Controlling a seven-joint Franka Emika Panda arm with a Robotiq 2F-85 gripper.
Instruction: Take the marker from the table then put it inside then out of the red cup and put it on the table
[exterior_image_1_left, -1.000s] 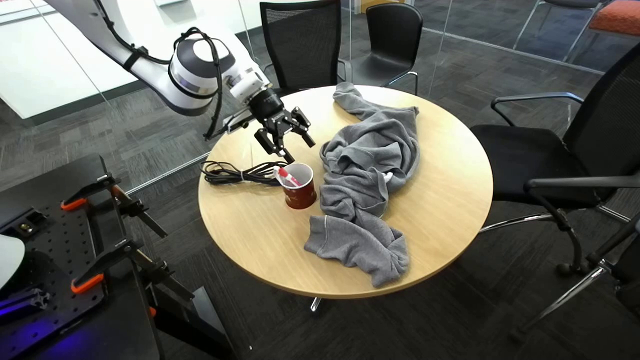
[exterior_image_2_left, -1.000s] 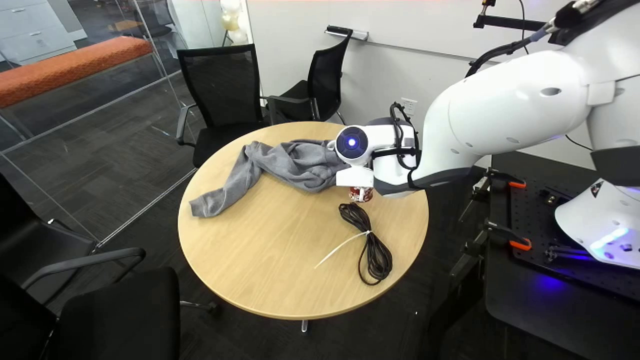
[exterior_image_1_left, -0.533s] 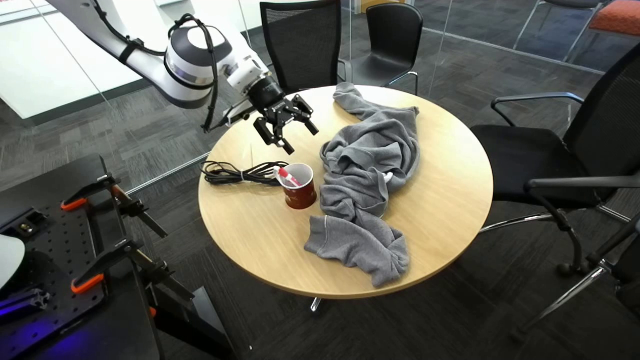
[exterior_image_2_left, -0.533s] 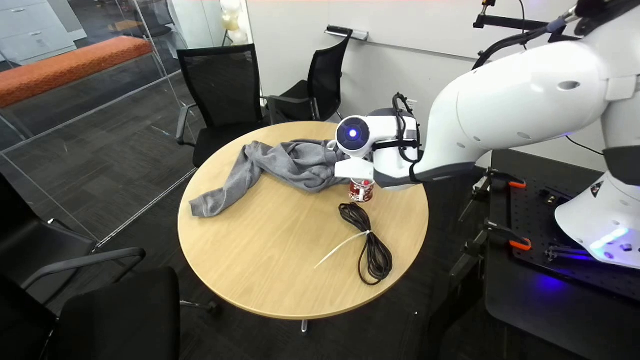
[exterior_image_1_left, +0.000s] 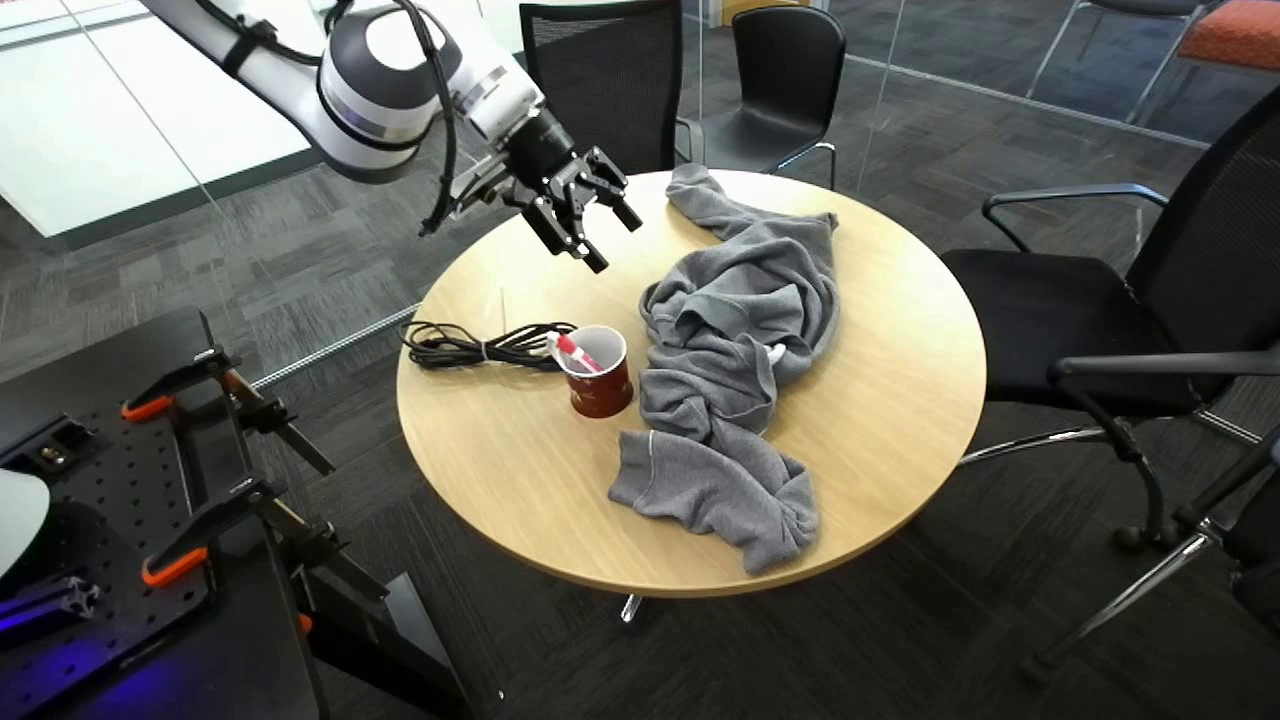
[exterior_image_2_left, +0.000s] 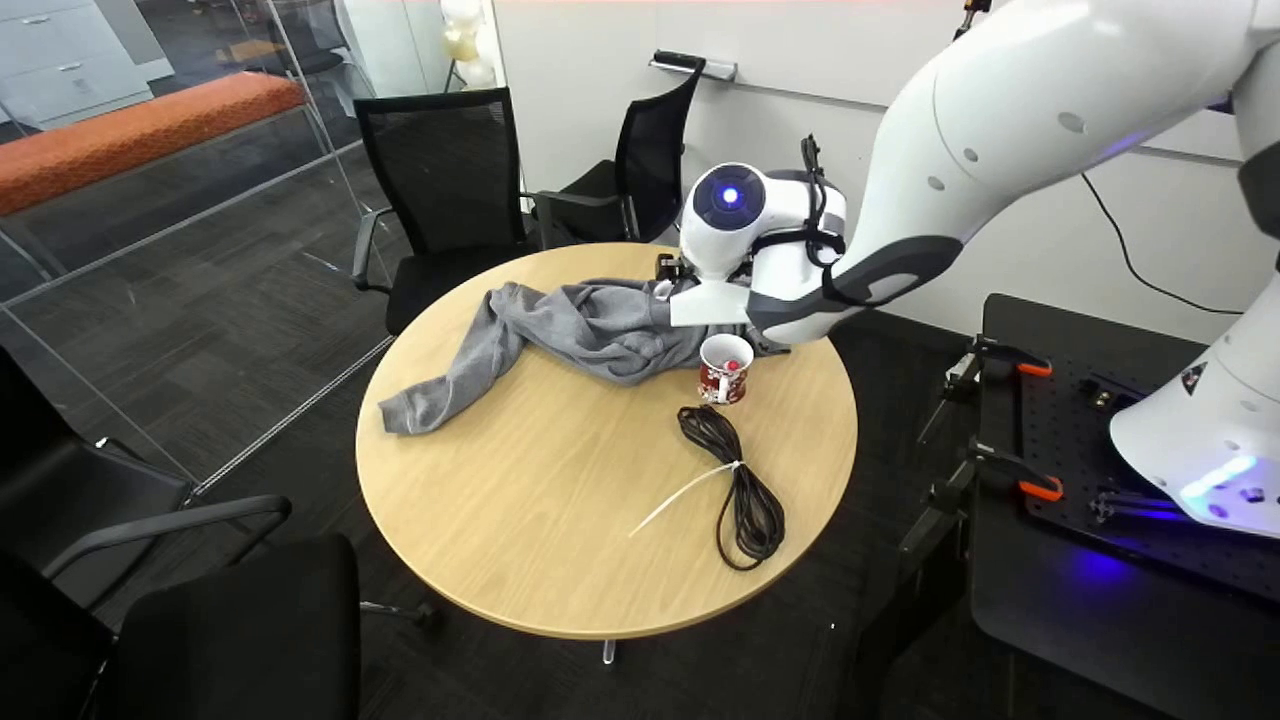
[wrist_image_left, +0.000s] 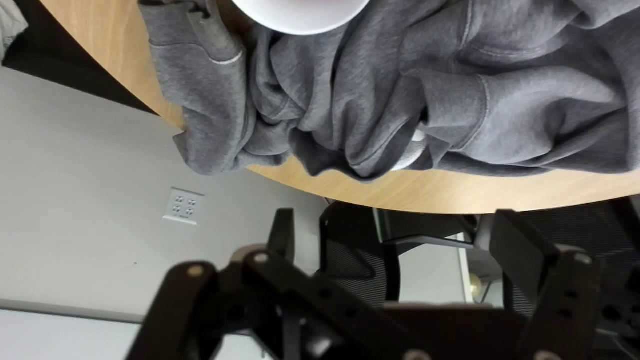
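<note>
The gripper (exterior_image_1_left: 612, 238) hangs aloft, jaws spread wide, apart from the red cup (exterior_image_1_left: 601, 395) on the round table (exterior_image_1_left: 500, 470). In an exterior view the marker (exterior_image_1_left: 578, 353) slants inside the cup; in an exterior view just its red tip (exterior_image_2_left: 732, 366) shows. The wrist view catches only the cup's white rim (wrist_image_left: 302, 21).

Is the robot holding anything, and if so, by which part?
Nothing is held: the jaws stand open with nothing between them, and the marker sits in the red mug.

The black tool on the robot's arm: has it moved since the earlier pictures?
Yes. In an exterior view, the tool has moved up the picture, farther from the red cup, which has stayed put.
</note>
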